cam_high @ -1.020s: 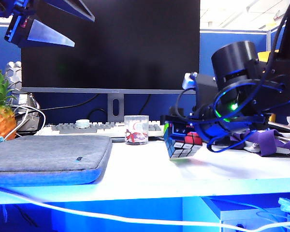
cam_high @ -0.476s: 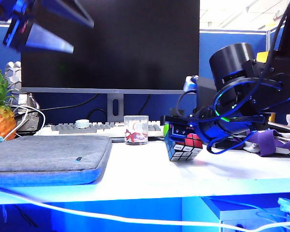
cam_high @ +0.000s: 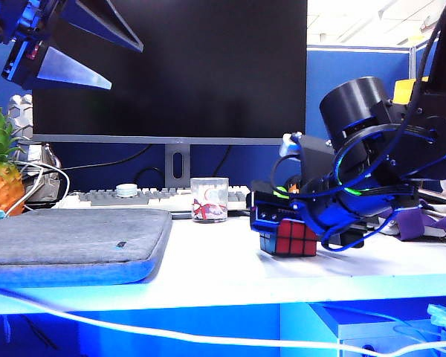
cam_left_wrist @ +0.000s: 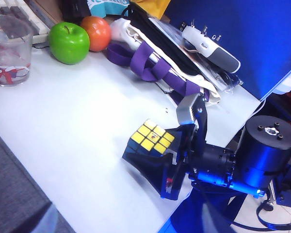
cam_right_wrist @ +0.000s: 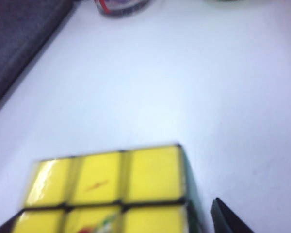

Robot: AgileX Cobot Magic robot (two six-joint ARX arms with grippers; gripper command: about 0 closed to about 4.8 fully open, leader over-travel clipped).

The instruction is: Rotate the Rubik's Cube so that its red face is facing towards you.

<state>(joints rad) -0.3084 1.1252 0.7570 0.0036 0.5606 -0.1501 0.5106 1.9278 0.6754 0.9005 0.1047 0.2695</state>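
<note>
The Rubik's Cube [cam_high: 288, 239] sits flat on the white table right of centre. Its red face [cam_high: 293, 236] is turned towards the exterior camera. Yellow squares cover its top [cam_left_wrist: 150, 140] and show at the bottom of the right wrist view [cam_right_wrist: 111, 187]. My right gripper [cam_high: 284, 220] reaches down around the cube, one finger on each side. It is open: one dark fingertip [cam_right_wrist: 227, 217] stands a small gap away from the cube's edge. My left gripper [cam_high: 82, 44] hangs high at the upper left, far from the cube. It is open, with nothing between its fingers.
A glass cup [cam_high: 209, 199] with a red ribbon stands left of the cube, in front of the keyboard [cam_high: 134, 197] and monitor [cam_high: 171, 67]. A grey sleeve [cam_high: 74, 238] lies at the left. A green apple [cam_left_wrist: 69, 42], an orange fruit [cam_left_wrist: 97, 31] and a purple-strapped bag [cam_left_wrist: 155, 63] lie behind.
The cube was tilted in the right gripper; now it rests flat with its red face forward. The right wrist pitched down and its jaws widened off the cube. The left gripper barely moved.
</note>
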